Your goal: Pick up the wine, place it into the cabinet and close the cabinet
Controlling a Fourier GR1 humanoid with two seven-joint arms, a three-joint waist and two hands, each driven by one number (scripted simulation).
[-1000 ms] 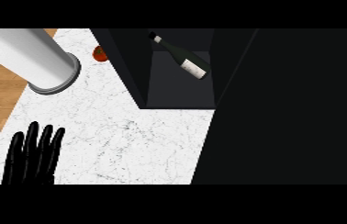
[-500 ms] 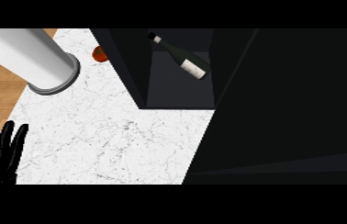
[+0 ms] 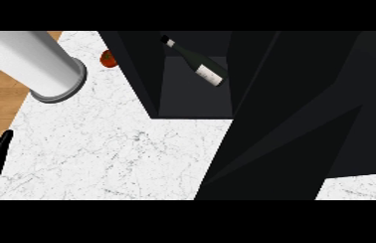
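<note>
The wine bottle [image 3: 195, 63], dark green with a white label, lies tilted on the floor of the black cabinet [image 3: 140, 72], neck toward the upper left. Nothing touches it. A large dark door panel [image 3: 294, 132] stretches from the cabinet's right side down across the counter. Only a thin black sliver of my left hand [image 3: 4, 148] shows at the left edge, a straight finger pointing up, far from the cabinet. My right hand is out of sight.
A big grey metal cylinder [image 3: 43, 62] stands at the upper left on the white marble counter [image 3: 110, 157]. A small red object [image 3: 108, 59] sits between it and the cabinet. Wooden floor [image 3: 11, 95] shows beyond the counter's left edge.
My left hand has slid left until almost out of view. The dark door panel now covers less of the counter at the lower right. The bottle has not moved.
</note>
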